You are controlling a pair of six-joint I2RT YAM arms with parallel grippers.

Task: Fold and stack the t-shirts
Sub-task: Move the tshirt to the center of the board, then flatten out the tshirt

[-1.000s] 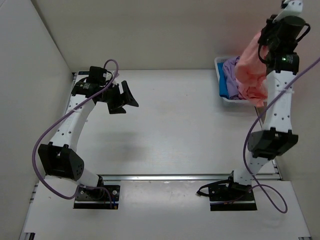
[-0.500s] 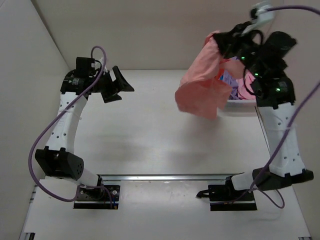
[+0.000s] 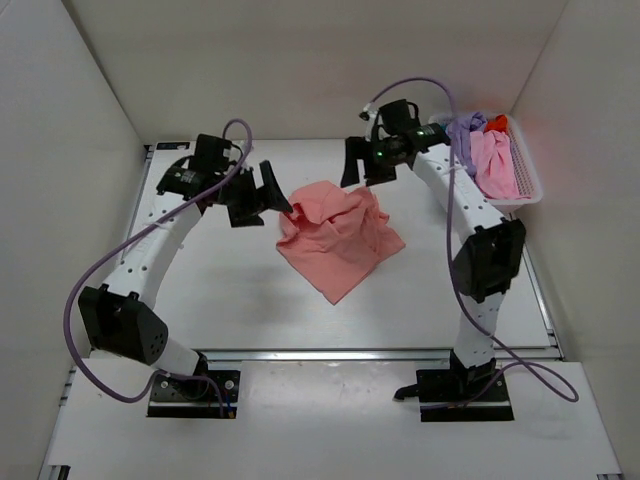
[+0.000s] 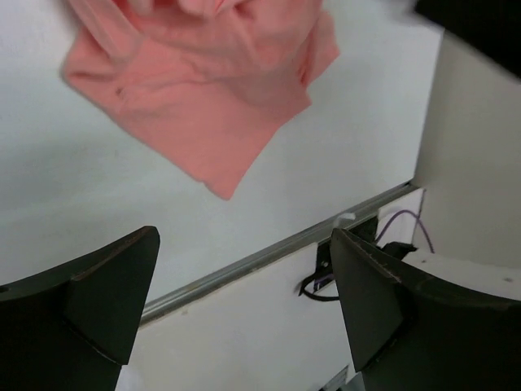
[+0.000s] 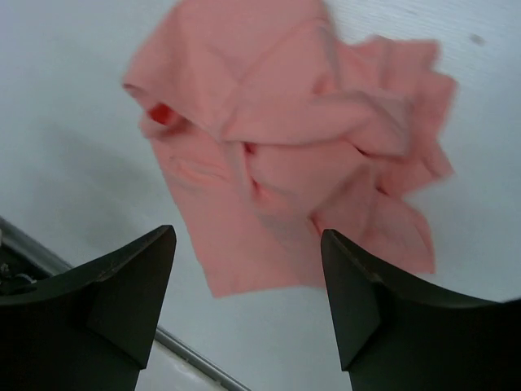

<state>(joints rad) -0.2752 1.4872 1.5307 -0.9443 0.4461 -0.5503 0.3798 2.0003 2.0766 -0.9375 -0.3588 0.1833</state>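
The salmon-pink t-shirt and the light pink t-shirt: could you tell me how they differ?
The salmon-pink t-shirt lies spread, rumpled, on the table; the light pink t-shirt sits bunched in the white basket. The salmon-pink t-shirt lies alone; the light pink t-shirt touches a lavender one. Neither is folded.

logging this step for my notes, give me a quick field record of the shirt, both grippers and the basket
salmon shirt: crumpled on the table, unfolded, not held
left gripper: open, empty, beside the shirt's left corner
right gripper: open, empty, above the shirt's far side
basket: far right corner, holds lavender shirt, pink shirt, red shirt
stack: none yet
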